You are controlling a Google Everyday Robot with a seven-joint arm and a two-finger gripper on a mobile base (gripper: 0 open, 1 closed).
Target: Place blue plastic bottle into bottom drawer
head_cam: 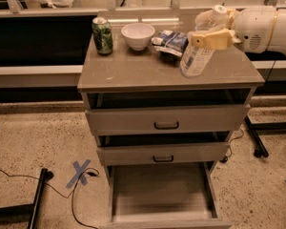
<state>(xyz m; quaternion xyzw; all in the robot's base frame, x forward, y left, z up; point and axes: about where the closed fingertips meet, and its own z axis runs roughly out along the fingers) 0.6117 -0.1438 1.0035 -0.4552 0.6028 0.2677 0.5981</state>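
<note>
gripper [206, 30]: over the right side of the tabletop [133, 70], clasping the tilted blue plastic bottle [195, 61]
bottom drawer [162, 194]: pulled open

Arm [263, 28] horiz. from R edge, tool [206, 33] upper R, clamped on blue plastic bottle [194, 61]

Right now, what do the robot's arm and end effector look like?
The arm is glossy white, with rounded, bulbous segments and a thin tan seam. The end effector, at the blue plastic bottle over the right side of the cabinet top, has flat pale-beige fingers. No cables or markings show.
</note>
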